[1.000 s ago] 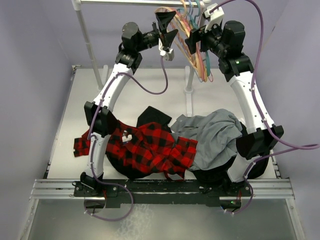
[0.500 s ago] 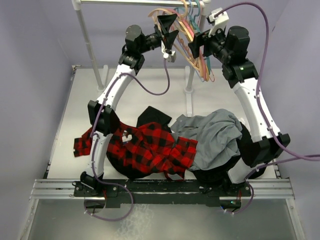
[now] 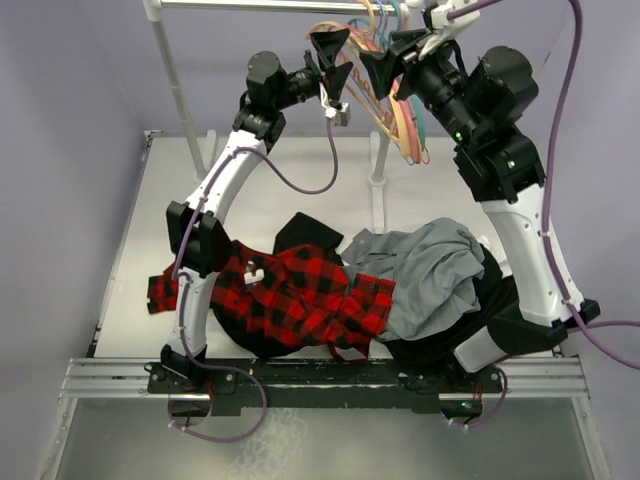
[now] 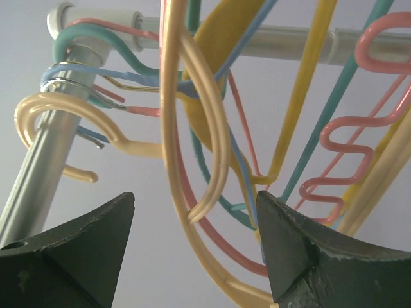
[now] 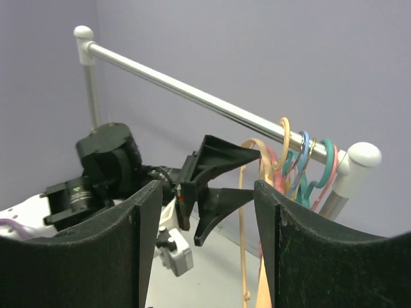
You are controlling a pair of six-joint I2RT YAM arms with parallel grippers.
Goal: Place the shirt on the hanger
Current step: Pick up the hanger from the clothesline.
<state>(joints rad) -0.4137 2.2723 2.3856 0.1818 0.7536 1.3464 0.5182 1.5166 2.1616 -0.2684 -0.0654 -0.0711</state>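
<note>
Near edge first. The shirt (image 3: 300,295) lies crumpled flat on the table (image 3: 140,200), near-left of centre, with one sleeve trailing out to the left. Neither arm touches it, though the left arm's lower link crosses over its left part in the top view. It sits on a black garment (image 3: 300,232) that pokes out at its far side. A grey garment (image 3: 430,265) is heaped just right of it, with their edges meeting.

Further back, both arms reach up to the rail (image 3: 260,5) at the far side.

The left gripper (image 3: 335,58) is at the left side of the hanger bunch with its jaws spread and nothing pinched. In its wrist view a loop of the hanger (image 4: 220,138) hangs in the gap between the two fingers and touches neither. I can't tell whether it's actually between them in depth. The hanger's hook is over the rail by the end post.

The right gripper (image 3: 387,58) faces the left one from the right, close to the same bunch. Its jaws are also apart and clamp nothing. In its wrist view the hanger's thin wire runs just inside one finger; contact is unclear.

On the rail with it are a pink hanger (image 4: 340,147) with a wavy bar, a teal hanger (image 4: 77,38) and a yellow hanger (image 4: 308,83), all crowded together at the right end.
</note>
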